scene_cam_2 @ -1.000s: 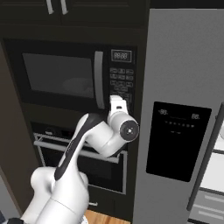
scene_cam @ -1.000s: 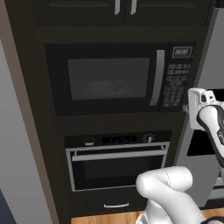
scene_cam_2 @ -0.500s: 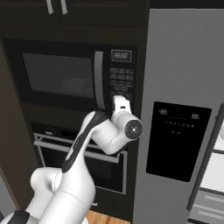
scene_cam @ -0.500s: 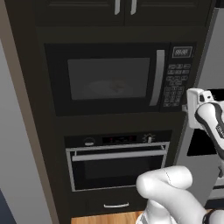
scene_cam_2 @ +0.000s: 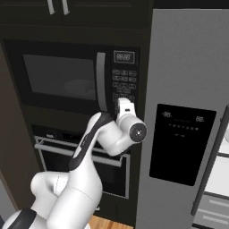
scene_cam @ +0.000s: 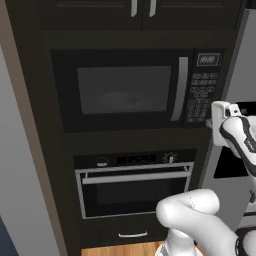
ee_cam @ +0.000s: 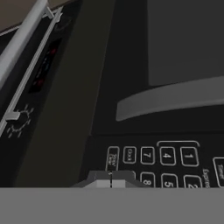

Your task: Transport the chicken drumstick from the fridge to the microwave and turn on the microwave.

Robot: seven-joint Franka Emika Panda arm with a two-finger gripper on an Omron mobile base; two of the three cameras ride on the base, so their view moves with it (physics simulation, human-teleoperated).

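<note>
The microwave (scene_cam: 125,92) (scene_cam_2: 62,76) is built into the dark cabinet wall, with its glass door closed and its silver handle (scene_cam: 177,90) upright. Behind the dark glass a pale turntable (scene_cam: 125,99) shows dimly, and I cannot make out the chicken drumstick on it. My gripper (scene_cam: 210,119) (scene_cam_2: 121,103) (ee_cam: 111,179) is shut with nothing in it. Its tips are against the lower rows of the keypad (scene_cam: 199,97) (scene_cam_2: 123,85) (ee_cam: 157,157). The grey fridge (scene_cam_2: 188,89) (scene_cam: 246,60) stands to the right with its right-hand door open.
A black oven (scene_cam: 135,185) (scene_cam_2: 58,147) with a horizontal silver bar handle sits directly below the microwave. The fridge's black dispenser panel (scene_cam_2: 181,143) is right of my hand. Upper cabinet doors (scene_cam: 142,7) close off the top.
The hand has crept a little closer to the keypad. The fingers stayed shut and the microwave door stayed closed.
</note>
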